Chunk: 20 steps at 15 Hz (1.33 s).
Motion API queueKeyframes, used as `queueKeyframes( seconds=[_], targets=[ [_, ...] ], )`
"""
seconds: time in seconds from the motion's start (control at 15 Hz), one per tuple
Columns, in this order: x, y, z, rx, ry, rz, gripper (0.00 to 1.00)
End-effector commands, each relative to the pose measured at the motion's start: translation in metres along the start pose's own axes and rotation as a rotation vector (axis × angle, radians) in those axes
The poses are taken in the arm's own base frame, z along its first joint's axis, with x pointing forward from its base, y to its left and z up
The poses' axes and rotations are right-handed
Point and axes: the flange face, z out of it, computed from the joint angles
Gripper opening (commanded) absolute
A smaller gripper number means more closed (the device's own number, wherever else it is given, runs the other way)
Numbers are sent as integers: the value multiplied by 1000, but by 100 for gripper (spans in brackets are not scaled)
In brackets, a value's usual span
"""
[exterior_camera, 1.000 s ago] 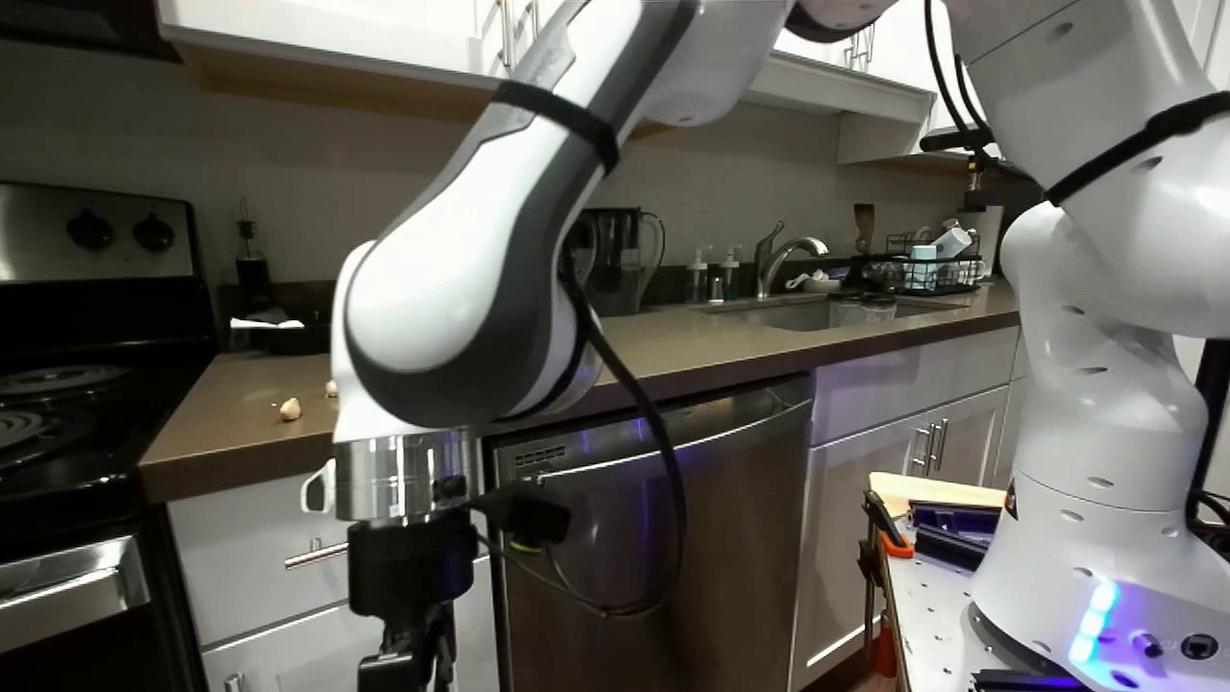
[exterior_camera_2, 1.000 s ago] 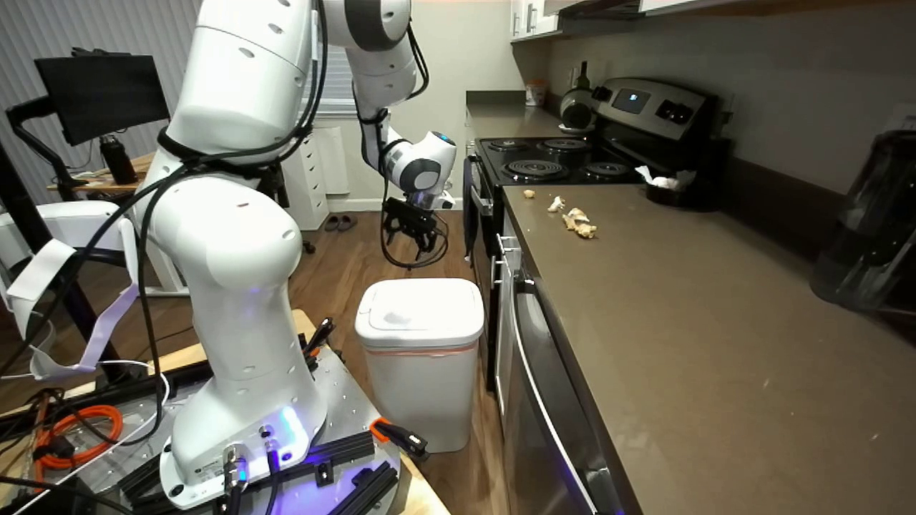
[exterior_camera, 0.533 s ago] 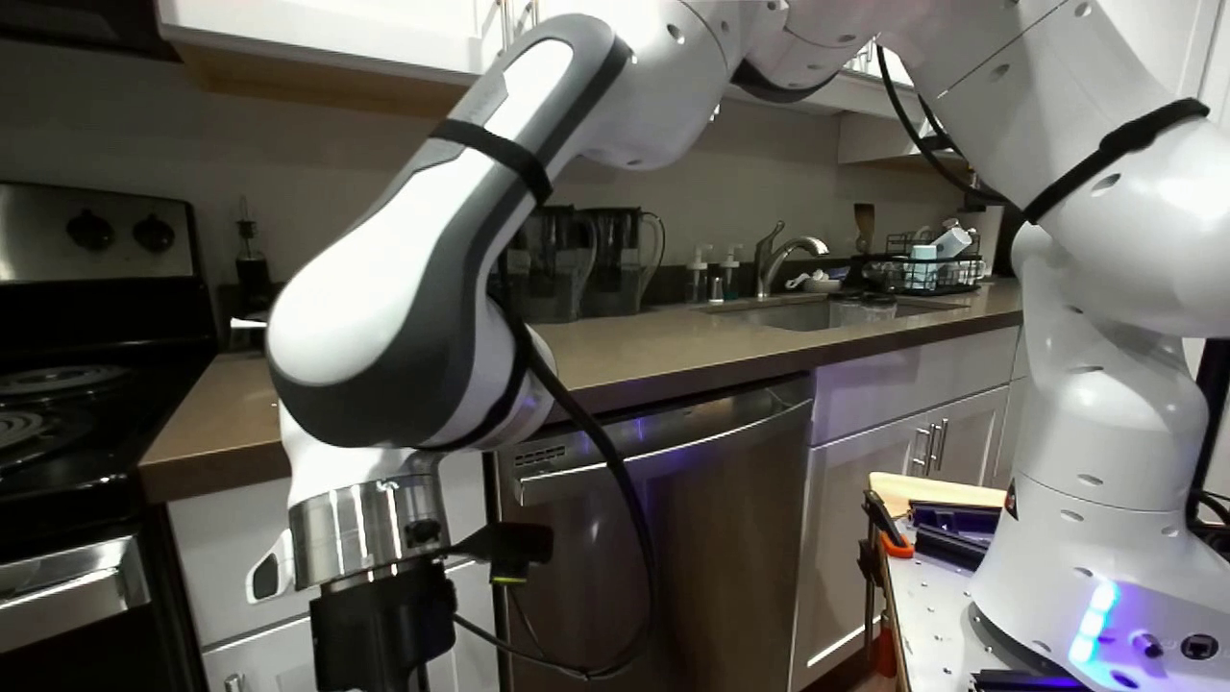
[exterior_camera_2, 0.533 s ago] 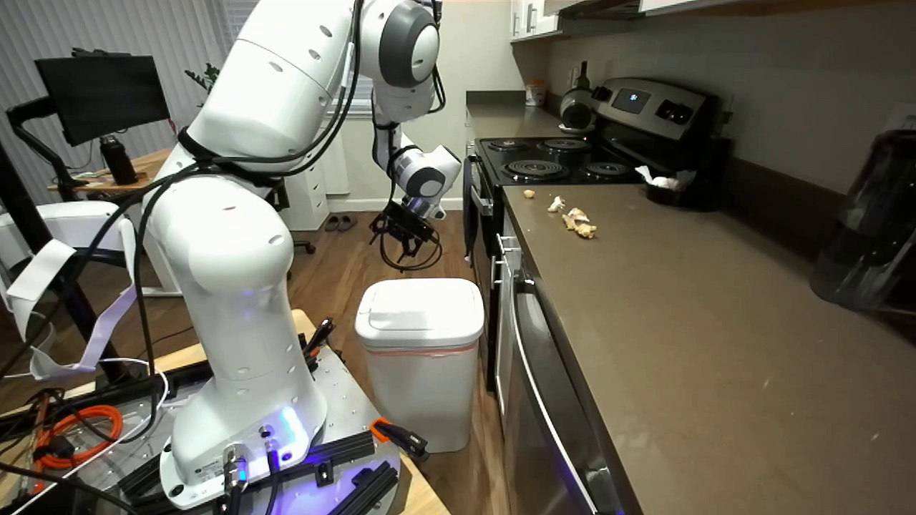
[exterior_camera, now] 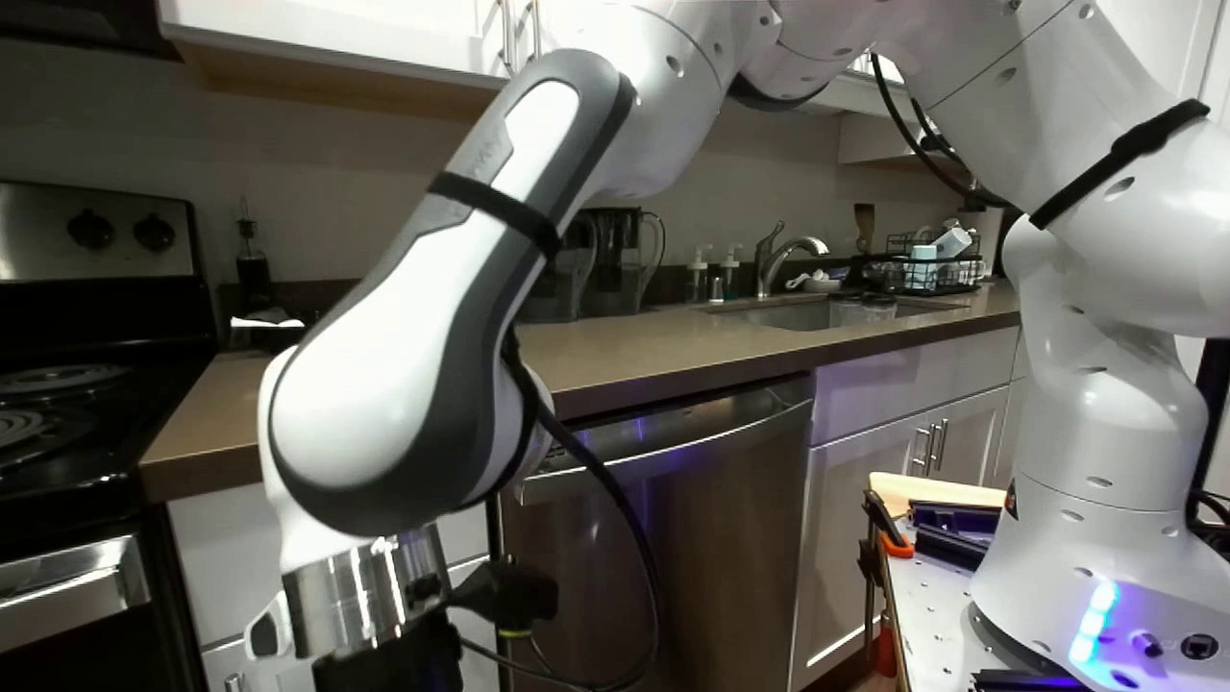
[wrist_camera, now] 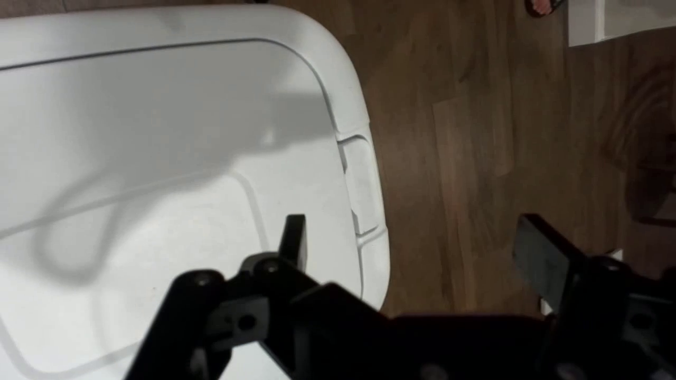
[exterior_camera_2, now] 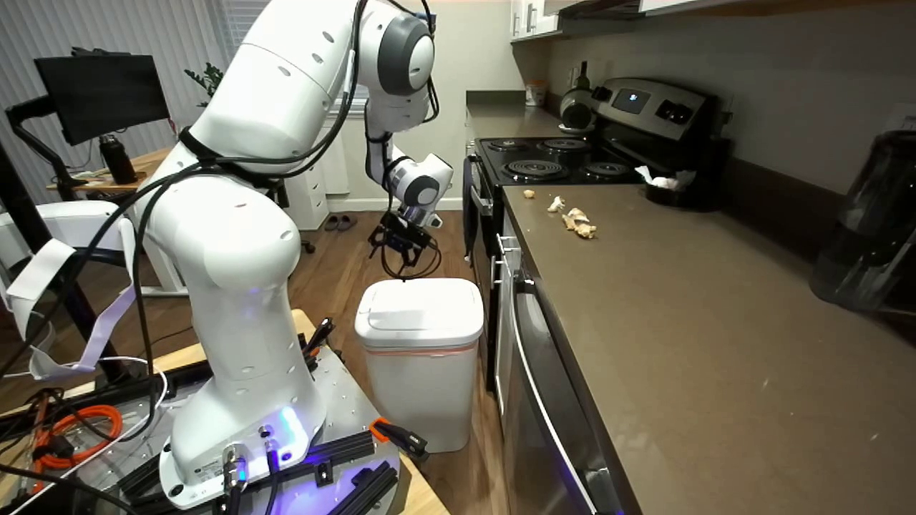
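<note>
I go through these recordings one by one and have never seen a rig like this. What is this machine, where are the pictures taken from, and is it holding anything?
It is a single white robot arm ending in a dark two-fingered hand. Two cameras stand outside the robot and show it from different places. The wrist view comes from a camera riding on the arm, looking past the fingers at the lid of a white bin. On the brown countertop lie a few small pale lumps; what they are, I can't tell. The hand stands open, with nothing between its fingers.
</note>
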Motion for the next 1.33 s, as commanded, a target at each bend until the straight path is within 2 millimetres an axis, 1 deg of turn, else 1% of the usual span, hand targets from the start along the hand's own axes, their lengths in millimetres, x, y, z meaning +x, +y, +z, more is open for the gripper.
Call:
queueKeyframes(
  seconds=[0.0, 0.07, 0.13, 0.2, 0.27, 0.33, 0.4, 0.47, 0.53, 0.8, 1.0, 1.13, 1.2, 1.27],
  targets=[
    [26, -1, 44, -82, -48, 0, 100],
    [31, -2, 55, -97, -66, -13, 100],
    [37, -3, 64, -108, -76, -26, 89],
    [43, -5, 72, -126, -83, -33, 83],
    [48, -7, 77, -130, -89, -50, 67],
    [54, -8, 83, -134, -96, -52, 60],
    [58, -9, 86, -127, -99, -67, 57],
    [63, -10, 88, -118, -106, -72, 59],
    [66, -12, 88, -103, -109, -76, 39],
    [79, -18, 93, -87, -109, -72, 14],
    [87, -24, 105, -85, -106, -76, 5],
    [90, -26, 117, -88, -107, -72, 3],
    [90, -27, 122, -87, -111, -66, 6],
    [91, -28, 129, -99, -116, -60, 5]
  ],
)
